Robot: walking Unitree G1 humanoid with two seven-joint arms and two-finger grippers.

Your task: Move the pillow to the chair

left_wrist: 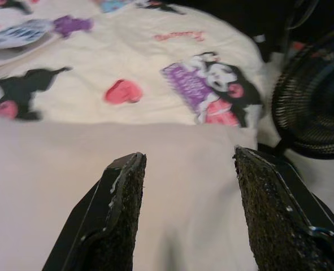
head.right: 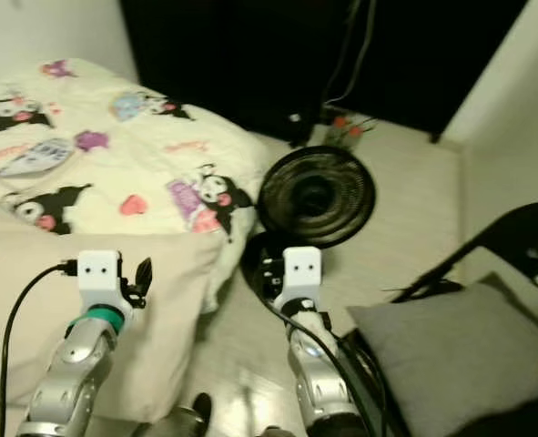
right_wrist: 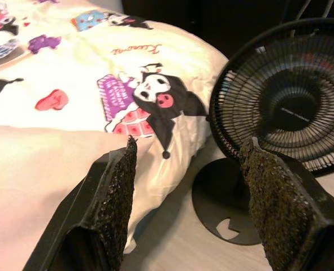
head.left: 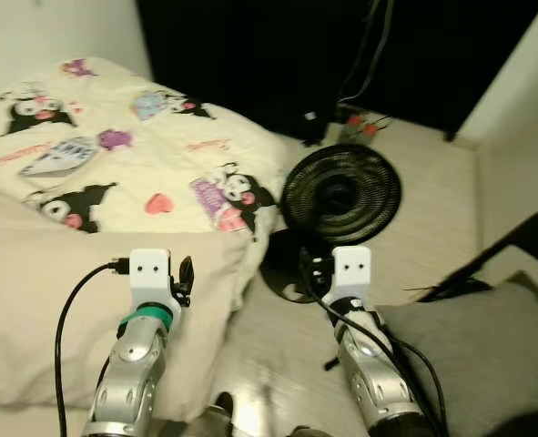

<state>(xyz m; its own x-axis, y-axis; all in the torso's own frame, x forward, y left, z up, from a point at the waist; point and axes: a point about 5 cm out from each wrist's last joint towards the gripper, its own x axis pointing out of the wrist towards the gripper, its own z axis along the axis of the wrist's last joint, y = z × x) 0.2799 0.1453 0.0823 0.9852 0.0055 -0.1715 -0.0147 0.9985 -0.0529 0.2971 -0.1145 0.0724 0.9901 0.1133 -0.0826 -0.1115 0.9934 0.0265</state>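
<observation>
The plain cream pillow (head.left: 77, 309) is lying at the near left of the scene, on the bed (head.left: 159, 137), against the near edge of the cartoon-printed duvet (head.left: 205, 173). Its right-hand corner is hanging over the side of the bed toward the floor (head.left: 432, 209). The chair (head.right: 514, 237) is standing at the near right, its black frame angling up behind a grey seat cushion (head.right: 451, 355). Between bed and chair, a black floor fan (head.left: 340, 193) is standing on its round base.

The left tool (left_wrist: 189, 186) is hovering just above the pillow's right-hand part, its two black fingers spread wide and gripping nothing. The right tool (right_wrist: 189, 186) is likewise released, its fingers parted and empty, and it is hanging over the gap beside the bed, pointing toward the pillow's corner and the fan.

The pillow is looking soft, light and floppy: it will probably be sagging and folding wherever it is not supported, and the smooth case may be sliding off a shallow pinch. A deep bite that is bunching fabric and filling together near the overhanging right corner or along the right-hand edge seems the soundest hold for one tool, with the other taking the near edge farther left so the load is not drooping. Carrying it rightward, the dangling part is likely to be brushing the fan, so it should be lifted well clear.
</observation>
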